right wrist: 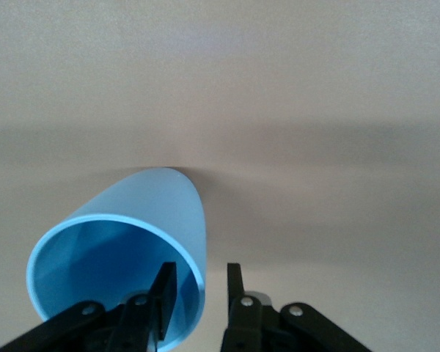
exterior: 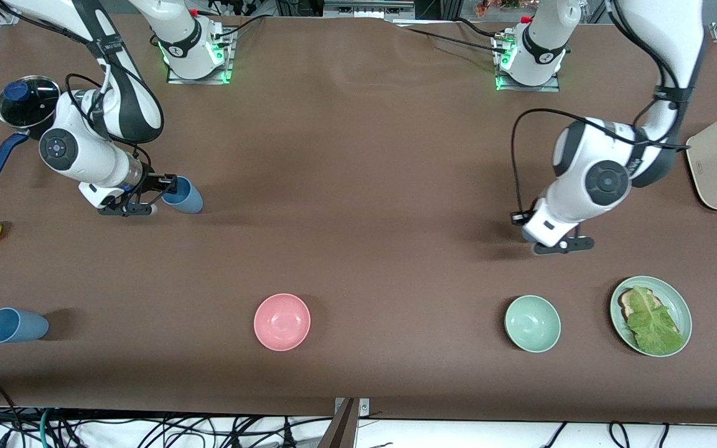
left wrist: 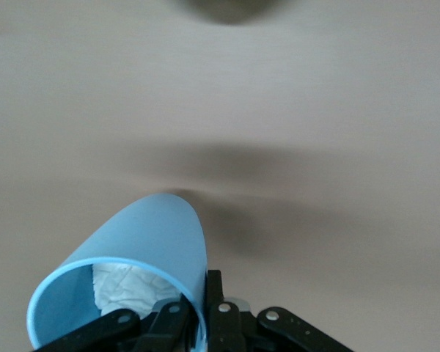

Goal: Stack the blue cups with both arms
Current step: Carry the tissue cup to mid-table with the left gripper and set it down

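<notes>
From the front, the right gripper sat at a matte light-blue tapered tumbler toward the right arm's end of the table. A second light-blue tumbler stood upright nearer the camera. The left gripper hung low over the brown table.

In the left wrist view, its fingers were clamped on the rim of a paper-stuffed light-blue tumbler.

In the right wrist view, the fingers stood apart astride the first tumbler's rim.

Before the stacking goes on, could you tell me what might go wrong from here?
The right gripper straddles the rim of the empty blue cup, not yet tight; the cup could slip. The left gripper pinches one wall of the other blue cup; the white wad inside may block nesting.
</notes>
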Robot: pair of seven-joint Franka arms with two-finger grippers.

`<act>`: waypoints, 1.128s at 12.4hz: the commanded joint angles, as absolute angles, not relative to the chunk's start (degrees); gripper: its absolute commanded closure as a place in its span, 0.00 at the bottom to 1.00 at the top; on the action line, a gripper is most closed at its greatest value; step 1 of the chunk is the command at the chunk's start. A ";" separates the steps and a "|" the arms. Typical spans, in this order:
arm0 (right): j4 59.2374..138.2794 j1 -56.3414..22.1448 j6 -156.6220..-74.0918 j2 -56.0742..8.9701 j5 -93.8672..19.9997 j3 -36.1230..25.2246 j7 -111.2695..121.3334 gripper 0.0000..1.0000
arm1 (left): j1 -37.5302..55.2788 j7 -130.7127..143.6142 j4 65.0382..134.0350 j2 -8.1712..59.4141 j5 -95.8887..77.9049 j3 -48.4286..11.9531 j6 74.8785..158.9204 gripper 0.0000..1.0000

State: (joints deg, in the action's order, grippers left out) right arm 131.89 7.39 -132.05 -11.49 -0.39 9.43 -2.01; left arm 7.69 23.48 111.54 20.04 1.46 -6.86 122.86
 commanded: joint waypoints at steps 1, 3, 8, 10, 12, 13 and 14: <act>132.54 7.73 -132.80 -11.16 0.26 9.58 -2.11 0.68 | 14.56 31.52 105.75 22.67 -1.22 -6.33 120.06 1.00; 132.54 7.73 -132.80 -11.16 0.26 9.58 -2.11 0.70 | 20.36 37.32 102.50 24.16 -3.59 -6.33 119.71 1.00; 132.54 7.73 -132.80 -11.16 0.26 9.58 -2.11 0.83 | 28.99 49.38 94.84 29.35 -3.87 -6.33 119.71 1.00; 132.54 7.73 -132.80 -11.25 0.26 9.58 -2.11 0.87 | 29.44 50.18 94.04 30.58 -3.87 -6.33 119.71 1.00; 132.54 7.73 -132.80 -11.34 0.26 9.58 -2.11 0.91 | 29.44 50.19 93.96 30.76 -5.35 -6.33 119.79 1.00; 132.54 7.73 -132.80 -11.51 0.26 9.58 -2.11 0.98 | 29.53 50.19 93.96 31.02 -6.41 -6.33 119.79 1.00; 132.54 7.73 -132.89 -11.51 0.26 9.58 -2.11 1.00 | 29.71 50.62 93.43 31.63 -7.72 -6.33 119.79 1.00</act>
